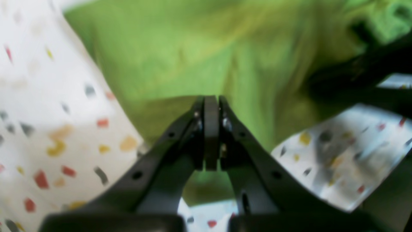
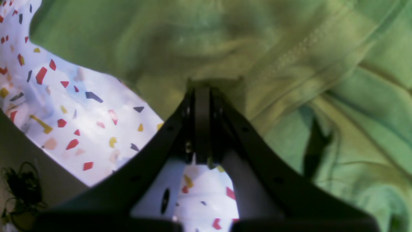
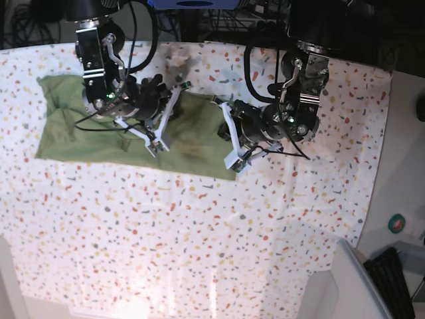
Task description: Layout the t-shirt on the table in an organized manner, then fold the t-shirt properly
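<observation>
The olive-green t-shirt (image 3: 66, 126) lies spread and wrinkled across the far left part of the speckled table (image 3: 199, 239). My left gripper (image 3: 234, 165) is at the shirt's far right corner. In the left wrist view its jaws (image 1: 210, 98) are pressed together on the cloth's edge, with the t-shirt (image 1: 180, 48) stretching away beyond them. My right gripper (image 3: 157, 149) sits over the shirt's far edge around its middle. Its jaws (image 2: 202, 88) are shut with a small fold of the t-shirt (image 2: 289, 48) bunched at the tips. Both wrist views are blurred.
Both arms lean in from the back edge, with black cables (image 3: 139, 40) behind them. A plain grey-white surface (image 3: 345, 286) borders the table at the near right, with a dark object (image 3: 392, 279) and a small teal disc (image 3: 397, 223) past it. Tangled cables (image 2: 19, 187) lie off the table's edge.
</observation>
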Robot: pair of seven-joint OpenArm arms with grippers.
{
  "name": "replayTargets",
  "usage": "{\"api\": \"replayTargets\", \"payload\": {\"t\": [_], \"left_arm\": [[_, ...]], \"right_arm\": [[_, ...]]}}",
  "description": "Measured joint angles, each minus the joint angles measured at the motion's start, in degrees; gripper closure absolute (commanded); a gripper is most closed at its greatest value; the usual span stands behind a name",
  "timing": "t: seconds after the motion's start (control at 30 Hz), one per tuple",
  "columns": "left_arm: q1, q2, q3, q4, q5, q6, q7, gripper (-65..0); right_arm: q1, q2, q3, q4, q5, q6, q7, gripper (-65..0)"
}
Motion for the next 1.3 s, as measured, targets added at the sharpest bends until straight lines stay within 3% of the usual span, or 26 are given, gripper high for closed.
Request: {"api": "replayTargets", "payload": {"t": [0.3, 0.57, 0.77, 1.07, 1.3], "left_arm": [[-0.2, -4.8, -0.6, -3.4, -1.0, 0.0, -0.4, 0.0], [-0.2, -4.5, -0.7, 3.5, -0.9, 0.0, 0.0, 0.0], [-1.7, -0.8, 0.4, -3.9, -0.3, 0.0, -0.3, 0.0], [-0.9, -4.1, -0.6, -5.1, -1.3, -0.5, -0.8, 0.0], [1.8, -4.6, -0.6, -3.6, -1.5, -0.4, -2.0, 0.0]], "right_arm": [[1.3, 1.2, 0.1, -2.9, 0.5, 0.0, 0.1, 0.0], [1.2, 1.2, 0.1, -2.9, 0.4, 0.0, 0.2, 0.0], [1.2, 1.2, 0.1, -2.9, 0.4, 0.0, 0.2, 0.0], [1.4, 1.1, 0.1, -2.3, 0.4, 0.0, -0.1, 0.0], [-0.6, 1.4, 0.1, 7.1, 0.3, 0.0, -0.2, 0.0]]}}
